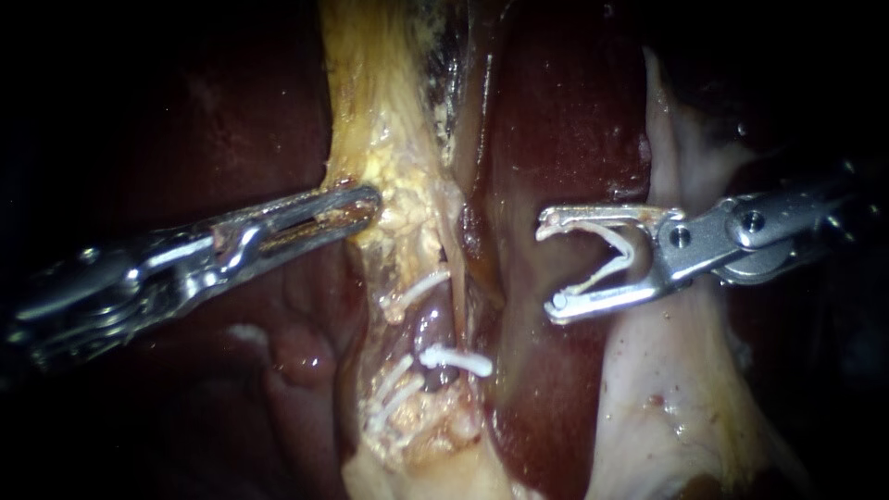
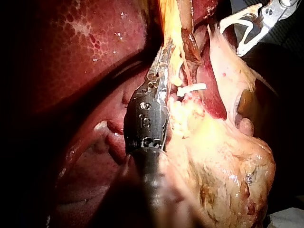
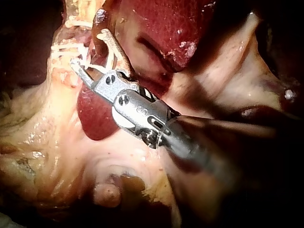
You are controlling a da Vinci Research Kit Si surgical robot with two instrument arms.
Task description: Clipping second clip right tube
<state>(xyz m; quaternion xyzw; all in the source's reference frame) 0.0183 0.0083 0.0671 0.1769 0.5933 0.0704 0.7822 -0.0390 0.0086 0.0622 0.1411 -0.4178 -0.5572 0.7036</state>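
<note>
Close view of a dissected strip of tissue running up and down the middle of the endoscope view, with dark liver (image 1: 556,139) on both sides.

The right instrument (image 1: 548,267) comes in from the right. Its jaws stand wide, and an open clip (image 1: 628,248) sits between them, touching both. The mouth faces left, towards the strip.

The right tube (image 1: 435,329) is a short dark stretch lying to the left of those jaws and a little lower, near them but not touching. Its long axis runs up and down, so the open mouth already faces across it. A band of wet red tissue lies between the jaws and the tube.

A set clip (image 1: 456,359) crosses the tube low down. Other clips (image 1: 394,387) sit just beside it on the neighbouring strand, and one more lies slanted above.

The left instrument (image 1: 370,202) comes in from the left. Its jaws are narrow and grip the edge of the yellow tissue (image 1: 389,157) above the tube, holding the strip taut. It is close to the tube but carries no clip, so the approach most likely falls to the right instrument.

The bare tube above the set clip looks short and crowded. The surface is slick and soft. Pale tissue (image 1: 676,370) lies under the right shaft.
</note>
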